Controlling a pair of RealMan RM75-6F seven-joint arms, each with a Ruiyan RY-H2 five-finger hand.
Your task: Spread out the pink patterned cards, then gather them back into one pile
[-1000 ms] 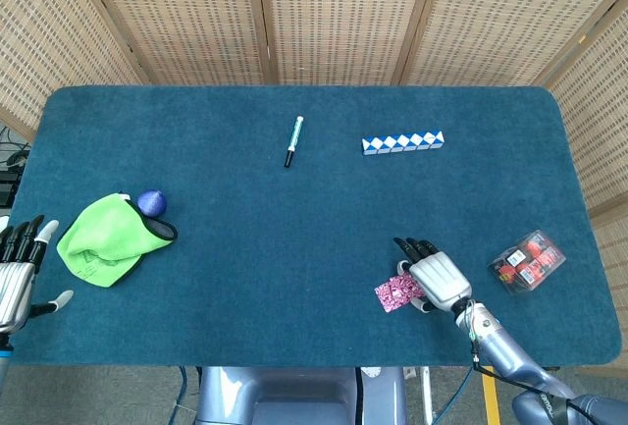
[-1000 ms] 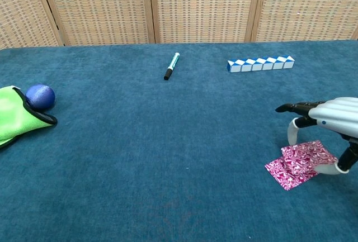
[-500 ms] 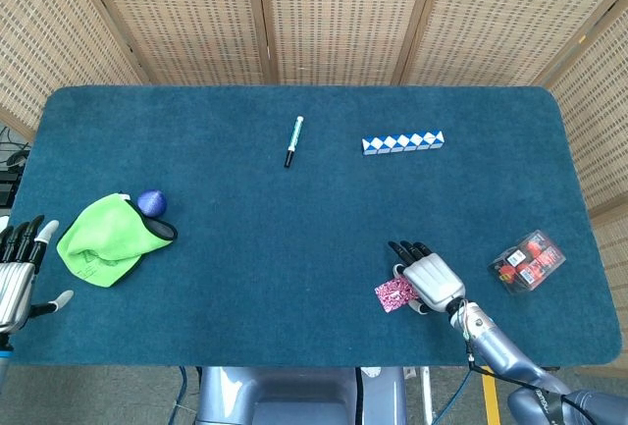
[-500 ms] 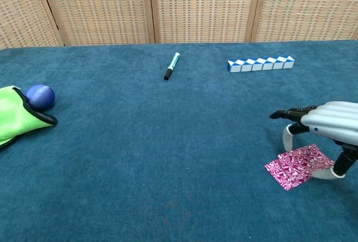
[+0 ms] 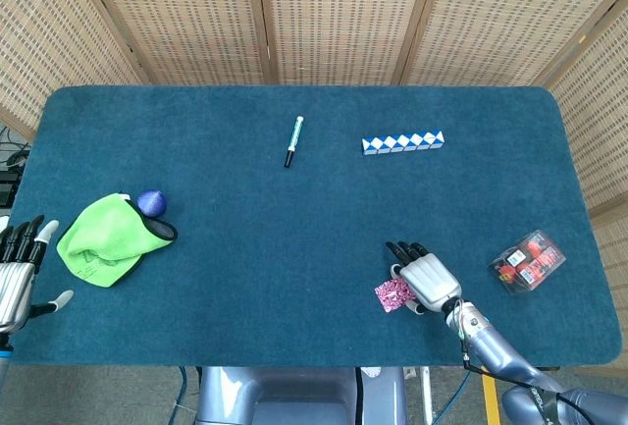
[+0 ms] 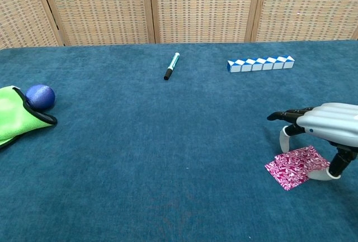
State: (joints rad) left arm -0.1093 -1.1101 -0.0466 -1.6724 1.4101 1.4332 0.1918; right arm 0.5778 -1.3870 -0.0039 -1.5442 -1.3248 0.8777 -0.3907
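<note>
The pink patterned cards point(image 5: 394, 294) point(image 6: 293, 165) lie in a small, slightly offset pile on the blue table near its front edge, right of centre. My right hand point(image 5: 424, 278) point(image 6: 324, 127) hovers over their right part, palm down with three fingers stretched out and the index finger bent down. Its thumb curves down to the cloth beside the pile, and the hand holds the upper card between thumb and index finger. My left hand point(image 5: 15, 273) shows only in the head view, at the far left edge off the table, fingers apart and empty.
A green cloth point(image 5: 103, 239) point(image 6: 14, 120) and a blue ball point(image 5: 151, 202) point(image 6: 40, 96) sit at the left. A pen point(image 5: 293, 140) point(image 6: 171, 66) and a blue-white block chain point(image 5: 402, 142) point(image 6: 260, 63) lie at the back. A clear box of red items point(image 5: 527, 261) lies right of my right hand.
My right hand has shifted a little to the left over the cards, and the pile looks slightly more drawn together. The left hand has not moved.
</note>
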